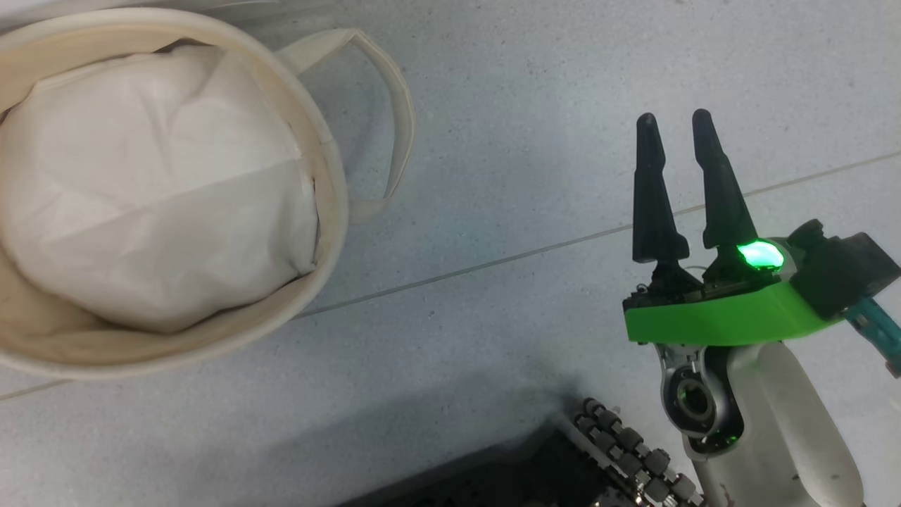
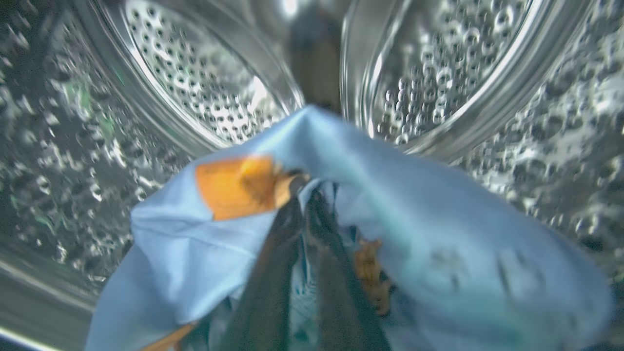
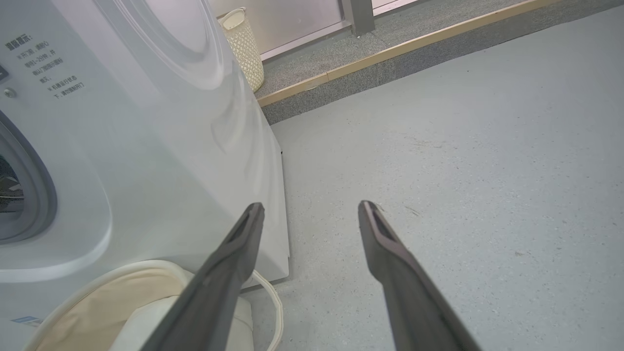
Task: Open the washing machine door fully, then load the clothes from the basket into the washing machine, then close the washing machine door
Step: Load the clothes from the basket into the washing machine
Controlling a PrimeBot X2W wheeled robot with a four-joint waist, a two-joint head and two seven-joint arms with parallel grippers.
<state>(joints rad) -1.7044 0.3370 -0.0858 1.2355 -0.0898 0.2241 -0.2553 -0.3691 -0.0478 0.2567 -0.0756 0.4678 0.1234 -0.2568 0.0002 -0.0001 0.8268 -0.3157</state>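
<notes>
Left gripper (image 2: 304,195) is inside the drum (image 2: 204,92) of the washing machine (image 3: 170,170). Its two dark fingers stand almost together, pinched on a light blue garment (image 2: 438,253) that hangs over their tips and falls down on both sides of them. An orange patch (image 2: 234,185) on the cloth lies just beside the tips, and smaller orange marks show lower, close to the fingers. Behind the garment rise the shiny perforated steel wall and the round back of the drum; this part is blurred, so finer detail I cannot tell. Right gripper (image 1: 674,118) is outside the washing machine, before its white front, with the fingers spread apart and nothing between them, above the grey floor (image 1: 528,141). Near it but not touching it, at the foot of the washing machine's front, stands the basket (image 1: 338,211), a round cream canvas tub. A plain white sheet (image 1: 155,190) fills it, and one loop handle (image 1: 401,120) hangs out over the rim onto the floor. Higher on the washing machine's front shows the grey ring of the drum mouth (image 3: 44,195), with printed text (image 3: 46,66) above it. Farther, past the far corner of the washing machine, a cream woven bin (image 3: 243,48) stands close to a wall
</notes>
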